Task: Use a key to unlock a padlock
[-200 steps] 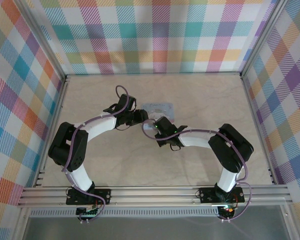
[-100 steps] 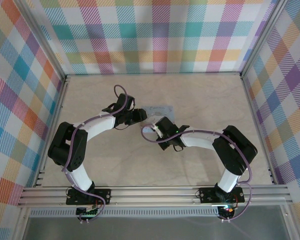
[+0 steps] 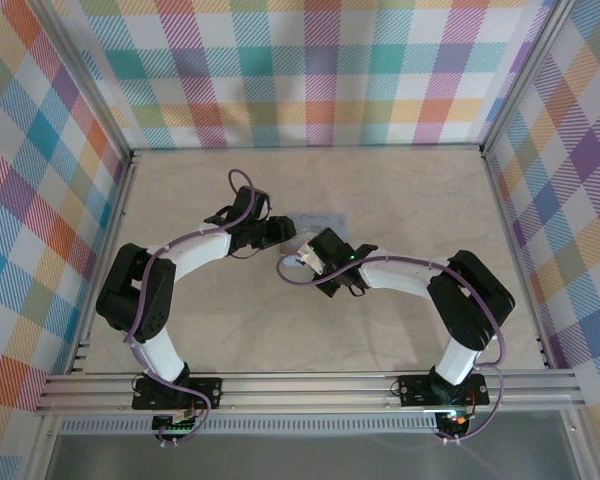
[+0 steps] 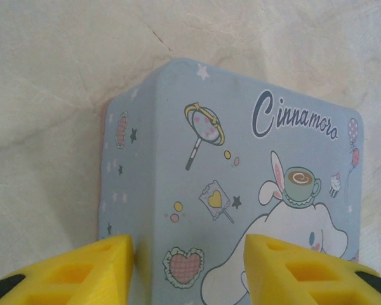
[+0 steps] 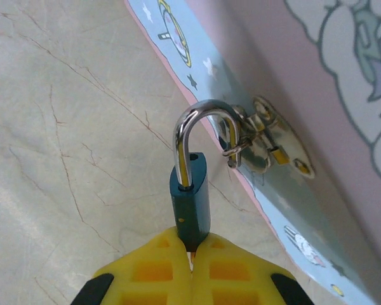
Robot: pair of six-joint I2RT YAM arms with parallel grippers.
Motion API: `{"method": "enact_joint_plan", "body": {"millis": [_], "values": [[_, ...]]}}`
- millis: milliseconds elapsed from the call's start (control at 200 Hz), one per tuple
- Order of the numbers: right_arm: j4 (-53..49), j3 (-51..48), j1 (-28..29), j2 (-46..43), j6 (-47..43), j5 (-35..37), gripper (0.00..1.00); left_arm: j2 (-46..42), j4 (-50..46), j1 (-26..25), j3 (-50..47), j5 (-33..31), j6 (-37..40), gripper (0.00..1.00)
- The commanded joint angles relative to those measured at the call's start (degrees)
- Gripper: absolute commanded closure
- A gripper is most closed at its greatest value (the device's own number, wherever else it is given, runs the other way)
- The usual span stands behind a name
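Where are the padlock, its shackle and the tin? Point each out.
padlock [image 5: 190, 206]: right wrist view, on its dark teal body.
shackle [image 5: 203, 111]: right wrist view, on the silver arch.
tin [image 4: 241, 165]: left wrist view, on the printed blue lid.

Right gripper [image 5: 192, 257] shut at padlock [image 5: 189, 204] base, shackle through tin [image 5: 317, 95] hasp [image 5: 267, 145]
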Motion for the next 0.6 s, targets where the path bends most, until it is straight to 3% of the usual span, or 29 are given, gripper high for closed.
{"method": "enact_joint_plan", "body": {"millis": [0,320,595], "values": [[0.11,2.07,0.46,-0.96,-4.3,-0.33,1.0,0.95,1.6,0.75,-0.8,2.02,-1.32,0.51],[0.48,3.54,1.46,0.23,-8.16,-0.61,1.0,0.91,2.13,0.66,-1.19,2.69,-2.2,0.51],[0.87,2.27,2.83,-3.5,-6.12,-2.88,1.0,-1.44,1.03,0.99,-1.63,-1.06,-2.28,0.49]]}}
